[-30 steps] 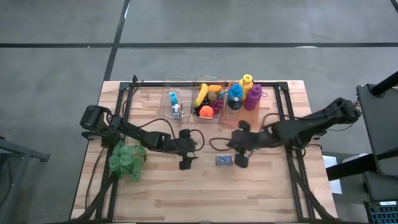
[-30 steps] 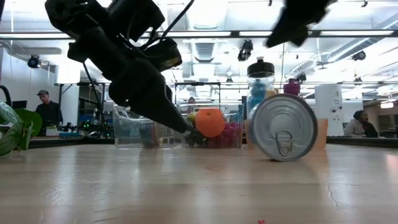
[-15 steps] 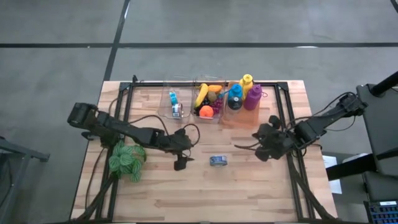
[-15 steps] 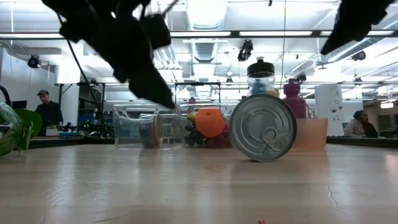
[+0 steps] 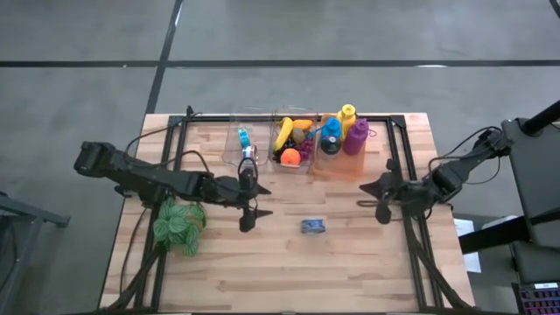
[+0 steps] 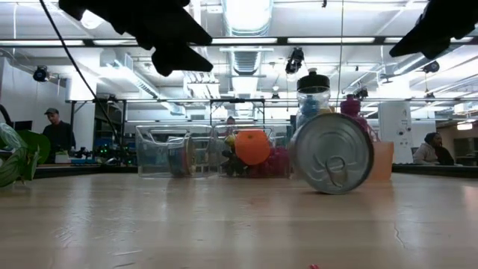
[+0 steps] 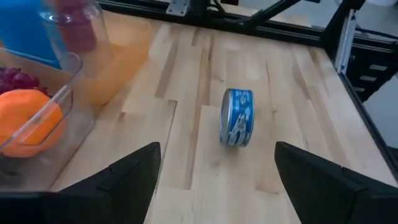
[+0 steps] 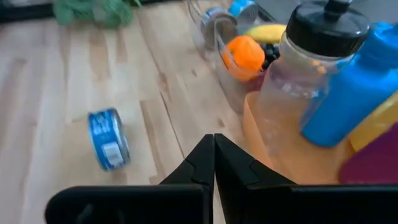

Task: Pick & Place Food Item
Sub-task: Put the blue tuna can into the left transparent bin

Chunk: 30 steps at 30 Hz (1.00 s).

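A blue-labelled tin can (image 5: 313, 226) lies on its side on the wooden table, untouched, its round silver end facing the low view (image 6: 332, 153). It also shows in both wrist views (image 7: 237, 117) (image 8: 109, 139). My left gripper (image 5: 248, 219) hangs open above the table to the can's left, fingers spread wide (image 7: 217, 148), and sits high in the low view (image 6: 175, 45). My right gripper (image 5: 378, 199) is shut (image 8: 213, 142) and stands well to the can's right, near the orange tray.
Along the far edge stand a clear bin (image 5: 247, 147) with a small can, a clear bin of fruit (image 5: 293, 140) and an orange tray (image 5: 343, 162) of bottles. A green plant (image 5: 179, 226) sits at the left. Black frame rails (image 5: 409, 175) cross the table. People show in the room behind.
My right gripper has drawn away from the can toward the table's right edge. My left gripper has risen. The can has rolled a short way left and then back right, staying on its side.
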Each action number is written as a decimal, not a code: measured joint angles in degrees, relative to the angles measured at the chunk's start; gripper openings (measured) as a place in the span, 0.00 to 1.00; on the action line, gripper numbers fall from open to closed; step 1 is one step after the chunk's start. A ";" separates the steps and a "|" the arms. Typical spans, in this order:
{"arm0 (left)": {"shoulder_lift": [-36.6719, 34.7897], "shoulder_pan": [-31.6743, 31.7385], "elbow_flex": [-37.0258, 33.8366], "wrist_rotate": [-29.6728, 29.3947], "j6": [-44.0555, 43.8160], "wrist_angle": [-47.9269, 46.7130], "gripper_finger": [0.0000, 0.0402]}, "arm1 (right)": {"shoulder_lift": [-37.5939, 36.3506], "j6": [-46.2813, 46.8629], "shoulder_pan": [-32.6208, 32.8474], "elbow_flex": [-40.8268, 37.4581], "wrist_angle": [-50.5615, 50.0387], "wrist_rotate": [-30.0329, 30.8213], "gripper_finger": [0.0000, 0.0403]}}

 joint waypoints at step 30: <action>0.55 0.00 -0.07 -0.34 0.15 3.61 0.80 | -36.98 -31.14 0.02 -21.61 28.42 -22.35 0.02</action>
